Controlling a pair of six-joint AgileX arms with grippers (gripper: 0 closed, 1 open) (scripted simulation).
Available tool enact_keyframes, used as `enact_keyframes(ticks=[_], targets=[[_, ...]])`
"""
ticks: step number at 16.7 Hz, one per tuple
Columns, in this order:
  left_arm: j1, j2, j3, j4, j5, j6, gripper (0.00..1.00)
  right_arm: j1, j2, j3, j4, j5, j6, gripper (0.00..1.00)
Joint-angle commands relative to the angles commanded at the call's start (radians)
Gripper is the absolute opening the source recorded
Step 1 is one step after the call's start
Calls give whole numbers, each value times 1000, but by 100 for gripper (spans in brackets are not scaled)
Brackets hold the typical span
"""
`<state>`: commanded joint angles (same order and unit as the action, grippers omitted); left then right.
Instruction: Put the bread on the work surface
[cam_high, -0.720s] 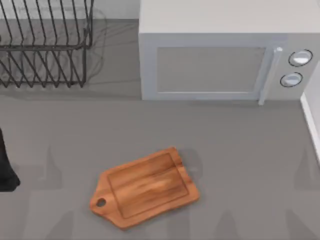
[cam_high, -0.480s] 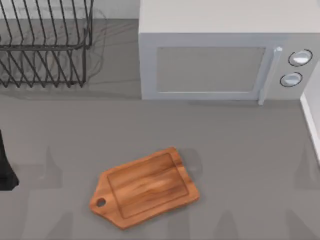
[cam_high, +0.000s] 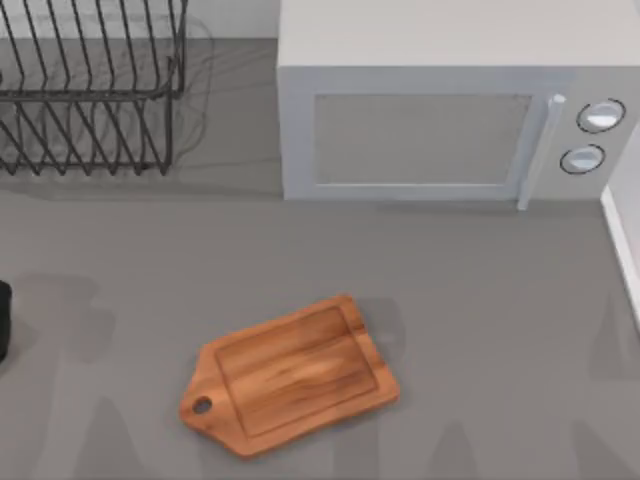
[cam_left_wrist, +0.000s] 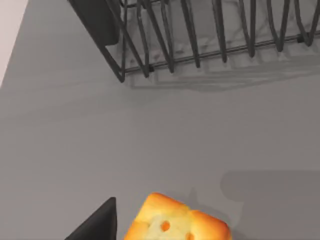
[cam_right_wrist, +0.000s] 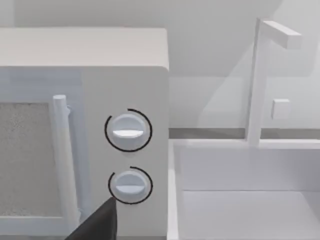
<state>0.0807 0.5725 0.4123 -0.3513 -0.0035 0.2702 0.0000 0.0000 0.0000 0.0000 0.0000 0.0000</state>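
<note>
The bread (cam_left_wrist: 177, 225), a golden-yellow chunk with orange patches, lies on the grey table right under my left gripper (cam_left_wrist: 155, 230). One dark finger (cam_left_wrist: 97, 225) stands beside the bread with a narrow gap to it, and the gripper is open. In the top view a dark bit of my left arm (cam_high: 3, 322) shows at the table's far left edge. The work surface (cam_high: 290, 375), a reddish-brown wooden board with a holed handle, lies low in the middle of the table with nothing on it. My right gripper's finger (cam_right_wrist: 97, 225) points at the microwave, parked.
A black wire dish rack (cam_high: 90, 90) stands at the back left, and it also shows beyond the bread (cam_left_wrist: 200, 35). A grey microwave (cam_high: 450, 110) with two knobs (cam_right_wrist: 128, 131) fills the back right. A white basin wall (cam_high: 622, 240) borders the right edge.
My left arm has slid further left, nearly out of the top view, and its shadow on the table has spread. The board has not moved.
</note>
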Motion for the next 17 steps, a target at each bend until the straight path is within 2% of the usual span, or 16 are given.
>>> enact_keyframes(ticks=[9,13,17], targets=[[98,850,552,-480,4,371,100,0,0,0,0,0,0,100],[129,1092,731,-617,4,484,100,0,0,0,0,0,0,100],[146,1200,819,-677,4,535,100,0,0,0,0,0,0,100]])
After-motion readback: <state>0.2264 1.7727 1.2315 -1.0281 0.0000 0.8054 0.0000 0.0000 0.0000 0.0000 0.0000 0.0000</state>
